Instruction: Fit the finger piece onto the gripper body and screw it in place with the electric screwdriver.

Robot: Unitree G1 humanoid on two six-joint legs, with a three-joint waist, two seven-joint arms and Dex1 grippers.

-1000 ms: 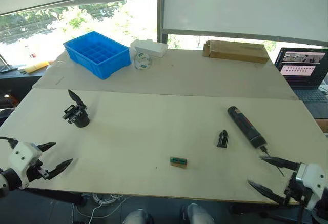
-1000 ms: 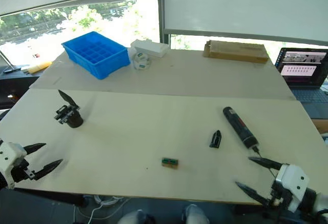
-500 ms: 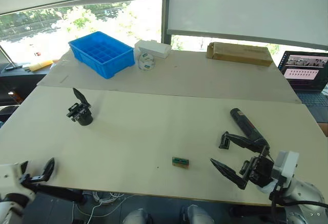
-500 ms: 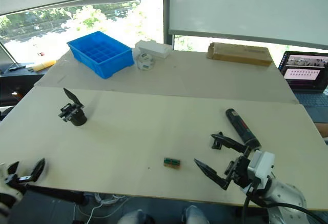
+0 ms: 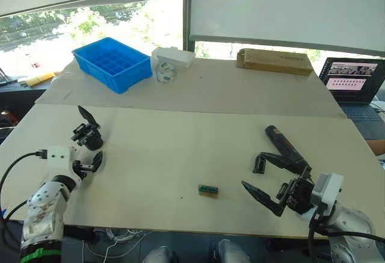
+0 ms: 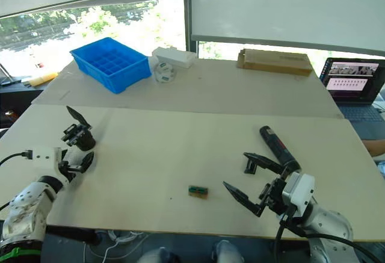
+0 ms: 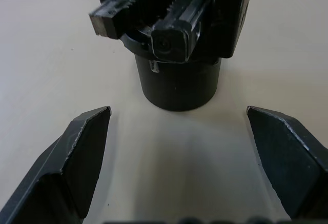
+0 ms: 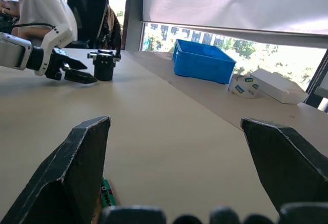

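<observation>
Gripper body (image 7: 178,49) stands just ahead of the left gripper (image 7: 179,131), whose fingers spread wide, empty; the right gripper (image 5: 271,177) gapes wide beside the finger piece (image 5: 260,163).

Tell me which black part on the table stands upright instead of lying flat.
The gripper body, standing on its cylindrical base just ahead of the left gripper. The electric screwdriver and the finger piece lie flat by the right gripper.

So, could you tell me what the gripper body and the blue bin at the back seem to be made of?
The gripper body looks like matte black plastic or coated metal; its smooth cylindrical base and toothed racks on top leave that open. The blue bin looks like moulded plastic: uniform glossy colour, thin walls and a grid of dividers.
</observation>
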